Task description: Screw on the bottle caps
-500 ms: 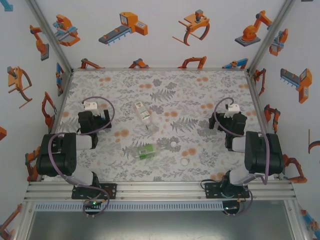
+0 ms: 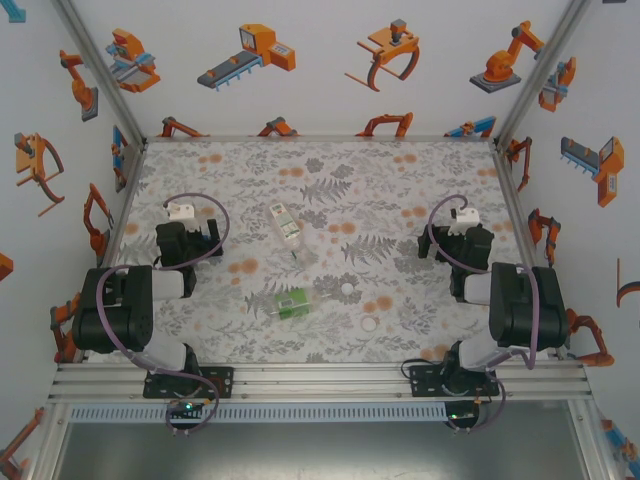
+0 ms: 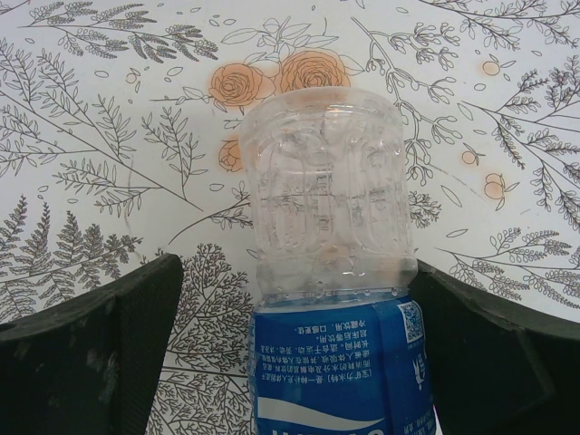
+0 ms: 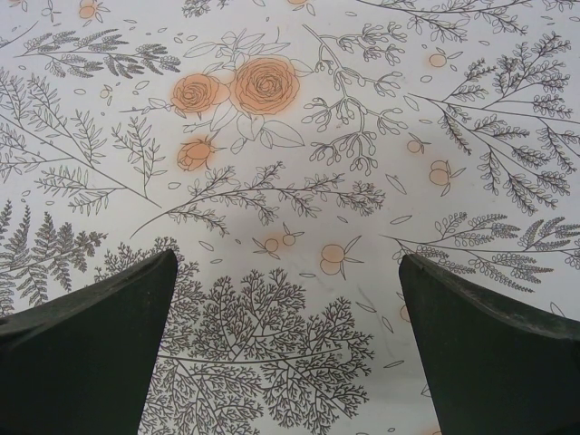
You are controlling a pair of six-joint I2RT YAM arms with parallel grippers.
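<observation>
**Task state, beginning.** Two small round white plastic bottle caps lie loose on the floral-patterned table (image 2: 400, 180). The farther cap (image 2: 348, 289) and the nearer cap (image 2: 369, 324) are both right of the small clear green-labelled bottle (image 2: 292, 303), which lies on its side. The taller, squarish clear white-labelled bottle (image 2: 285, 224) lies farther back.

The clear blue-labelled bottle (image 3: 331, 272) lies between the fingers of the left gripper (image 3: 292, 272). The jaws are spread, one finger stands apart from the bottle, and the neck is out of sight. The right gripper (image 4: 285, 258) hangs spread above the table, holding nothing.

Judged progress: no cap can be seen fitted, and both loose caps remain to be picked up and screwed on.
</observation>
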